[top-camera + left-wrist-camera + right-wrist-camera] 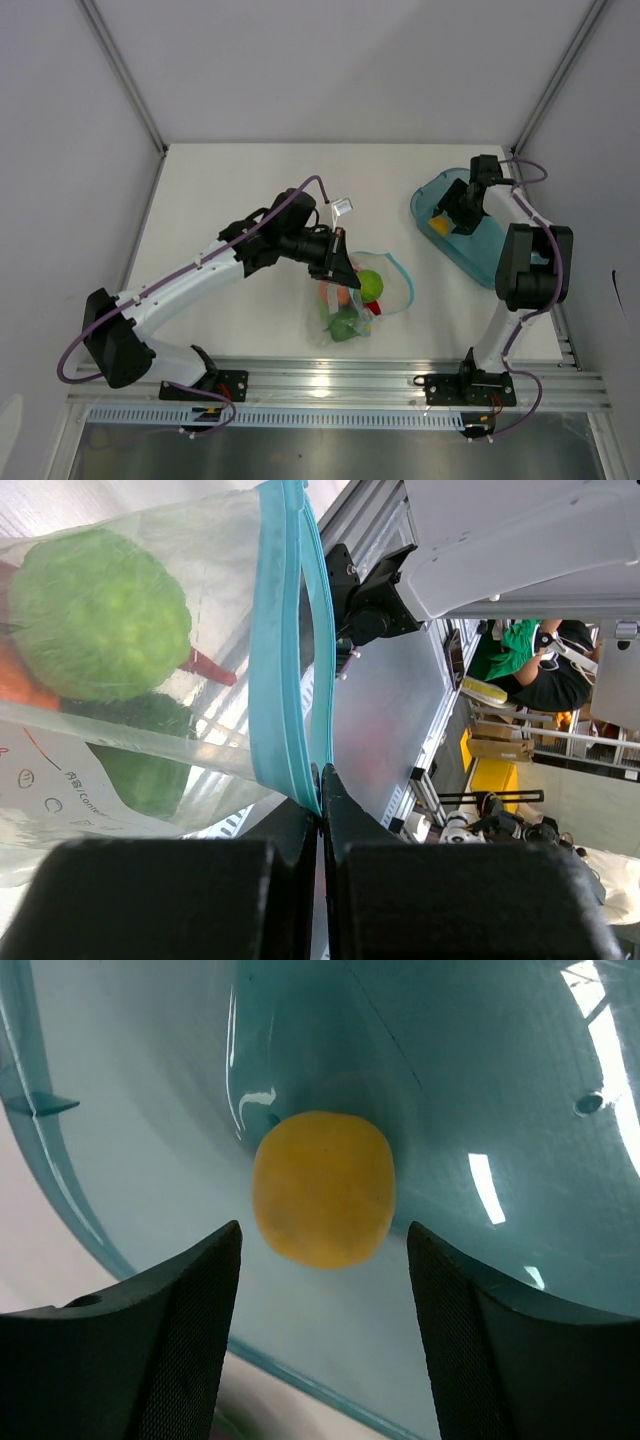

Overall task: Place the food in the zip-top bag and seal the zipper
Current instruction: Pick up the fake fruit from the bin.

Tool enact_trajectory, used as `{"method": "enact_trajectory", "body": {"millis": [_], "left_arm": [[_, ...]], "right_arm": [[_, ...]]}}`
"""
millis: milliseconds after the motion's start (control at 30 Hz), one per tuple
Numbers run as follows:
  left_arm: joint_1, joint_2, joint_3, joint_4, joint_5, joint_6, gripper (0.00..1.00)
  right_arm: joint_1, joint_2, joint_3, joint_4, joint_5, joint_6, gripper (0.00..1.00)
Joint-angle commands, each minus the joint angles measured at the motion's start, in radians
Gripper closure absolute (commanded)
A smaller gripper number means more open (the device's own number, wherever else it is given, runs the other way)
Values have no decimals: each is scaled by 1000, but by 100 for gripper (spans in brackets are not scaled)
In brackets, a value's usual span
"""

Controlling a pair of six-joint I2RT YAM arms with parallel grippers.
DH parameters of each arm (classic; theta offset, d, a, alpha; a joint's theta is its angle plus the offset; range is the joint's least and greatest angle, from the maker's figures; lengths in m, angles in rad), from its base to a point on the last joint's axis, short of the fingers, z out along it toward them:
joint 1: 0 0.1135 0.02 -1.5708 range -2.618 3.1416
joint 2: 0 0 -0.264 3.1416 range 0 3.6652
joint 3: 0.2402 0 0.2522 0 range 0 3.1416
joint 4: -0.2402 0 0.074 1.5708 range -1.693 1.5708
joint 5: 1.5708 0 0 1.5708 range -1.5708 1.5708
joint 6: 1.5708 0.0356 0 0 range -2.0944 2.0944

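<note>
Zipper point(275, 660) of our zip-top bag point(350, 300) pinched in our clenched left gripper point(320, 780), lime point(100, 615) and other food inside the bag, near the table's point(230, 190) front edge, our right gripper point(323, 1230) spread clear either side of the lemon point(322, 1188) in the teal tray point(480, 1080)

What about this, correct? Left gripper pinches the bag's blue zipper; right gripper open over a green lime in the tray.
No lime: the right wrist view shows a yellow lemon in the tray under the open right gripper. The left gripper does pinch the zipper.
</note>
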Motion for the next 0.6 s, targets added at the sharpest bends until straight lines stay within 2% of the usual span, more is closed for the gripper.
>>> {"method": "enact_trajectory", "body": {"millis": [0,167,333,367,400,467,500,567], "left_arm": [[6,-20,3,29,18,6,99],[11,-9,2,31,24,8,100],[11,-6,2,29,24,9,99],[11,-6,2,28,23,9,99],[11,-8,2,28,20,9,99],[11,-12,-6,28,17,8,99],[11,-15,-8,26,15,8,99],[12,-24,-9,23,11,9,99]], "right_arm": [[13,36,63,48,8,15,30],[22,106,75,54,7,13,29],[30,131,69,65,-1,10,34],[28,123,68,67,-1,10,37],[28,116,63,71,-1,7,46],[24,86,52,71,-1,2,55],[22,71,49,70,2,1,64],[19,36,31,62,23,-5,65]]}}
